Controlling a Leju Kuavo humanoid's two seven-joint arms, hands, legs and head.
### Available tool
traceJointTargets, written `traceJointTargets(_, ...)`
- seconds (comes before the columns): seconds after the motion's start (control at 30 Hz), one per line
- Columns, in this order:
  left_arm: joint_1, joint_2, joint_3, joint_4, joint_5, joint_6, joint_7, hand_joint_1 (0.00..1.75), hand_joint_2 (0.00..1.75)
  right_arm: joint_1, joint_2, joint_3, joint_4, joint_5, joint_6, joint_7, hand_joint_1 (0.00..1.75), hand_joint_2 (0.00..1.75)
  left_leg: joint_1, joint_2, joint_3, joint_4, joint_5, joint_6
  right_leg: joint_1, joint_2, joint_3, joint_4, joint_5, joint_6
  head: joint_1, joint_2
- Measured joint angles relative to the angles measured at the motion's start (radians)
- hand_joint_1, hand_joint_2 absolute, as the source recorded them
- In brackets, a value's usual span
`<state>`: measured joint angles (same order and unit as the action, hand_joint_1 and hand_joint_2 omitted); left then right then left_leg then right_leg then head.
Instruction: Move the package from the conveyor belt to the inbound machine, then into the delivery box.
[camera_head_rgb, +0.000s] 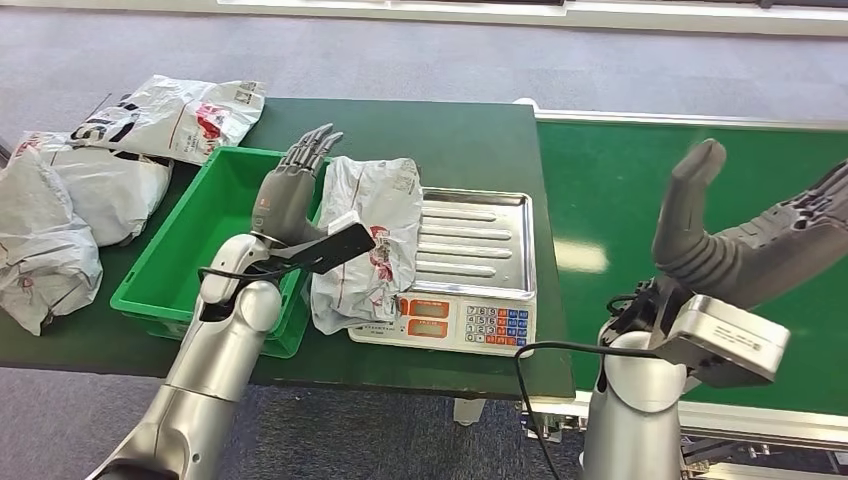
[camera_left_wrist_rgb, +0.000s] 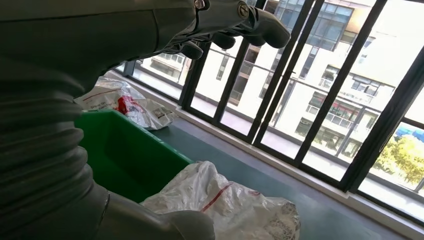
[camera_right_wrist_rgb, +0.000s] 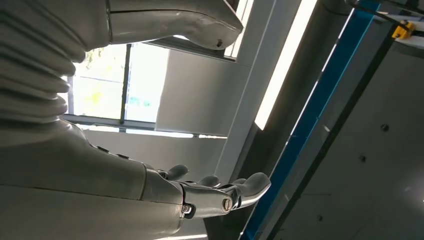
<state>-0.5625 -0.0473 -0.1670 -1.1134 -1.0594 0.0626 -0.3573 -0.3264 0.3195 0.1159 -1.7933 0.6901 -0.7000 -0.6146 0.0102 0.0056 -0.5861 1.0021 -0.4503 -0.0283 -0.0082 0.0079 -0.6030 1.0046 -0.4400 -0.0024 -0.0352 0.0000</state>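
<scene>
Left robot hand spread, empty, touching package. Package straddled scale left edge and green box rim. Right robot hand open over conveyor. Risk: weak push snags package on rim, slides off bench front edge.

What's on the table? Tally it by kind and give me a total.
Scale: 1
Green bin: 1
Packages: 4, with one package lying on the scale's left side and three others further left, beyond the bin
Total: 6
</scene>
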Motion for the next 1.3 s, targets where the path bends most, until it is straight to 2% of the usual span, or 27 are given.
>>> traceJointTargets(0.27, -0.072, 0.021, -0.018, 0.111, 0.001, -0.026, -0.009, 0.00, 1.75, 0.001, 0.000, -0.007, 0.000, 0.031, 0.000, 0.029, 0.00, 1.75, 0.000, -0.001, -0.001, 0.000, 0.000, 0.000, 0.000, 0.000, 0.000, 0.000, 0.000, 0.000, 0.000, 0.000)
traceJointTargets(0.33, -0.094, 0.029, -0.030, 0.146, 0.003, -0.079, -0.019, 0.00, 1.75, 0.001, 0.000, -0.008, 0.000, 0.027, 0.001, 0.024, 0.00, 1.75, 0.000, -0.001, -0.001, 0.000, 0.000, 0.000, 0.000, -0.001, 0.000, 0.000, 0.000, 0.000, 0.000, 0.000)
traceJointTargets(0.47, -0.149, 0.060, -0.061, 0.252, 0.040, -0.245, -0.075, 0.00, 1.75, -0.001, 0.000, -0.008, 0.009, 0.008, 0.002, 0.010, 0.00, 1.75, 0.000, -0.001, -0.001, 0.000, 0.000, 0.000, 0.000, -0.001, 0.000, 0.000, 0.000, 0.000, 0.000, 0.000)
traceJointTargets(0.57, -0.185, 0.089, -0.082, 0.336, 0.056, -0.305, -0.105, 0.00, 1.75, -0.001, -0.001, -0.008, 0.019, -0.002, 0.003, 0.005, 0.00, 1.75, 0.000, -0.001, -0.001, 0.000, 0.001, 0.000, 0.000, -0.001, 0.000, 0.000, 0.000, 0.000, 0.000, 0.000)
traceJointTargets(0.8, -0.226, 0.121, -0.106, 0.431, 0.060, -0.324, -0.113, 0.00, 1.75, -0.002, -0.001, -0.008, 0.033, -0.008, 0.003, 0.000, 0.00, 1.75, 0.000, -0.002, -0.001, 0.000, 0.001, -0.001, 0.000, -0.001, 0.000, 0.001, 0.000, 0.000, 0.000, 0.000)
traceJointTargets(1.3, -0.268, 0.134, -0.131, 0.510, 0.069, -0.345, -0.121, 0.00, 1.75, -0.003, -0.001, -0.008, 0.049, -0.018, 0.003, -0.012, 0.00, 1.75, 0.000, -0.002, -0.001, 0.000, 0.001, -0.001, 0.000, -0.001, 0.000, 0.001, 0.000, 0.000, 0.000, 0.000)
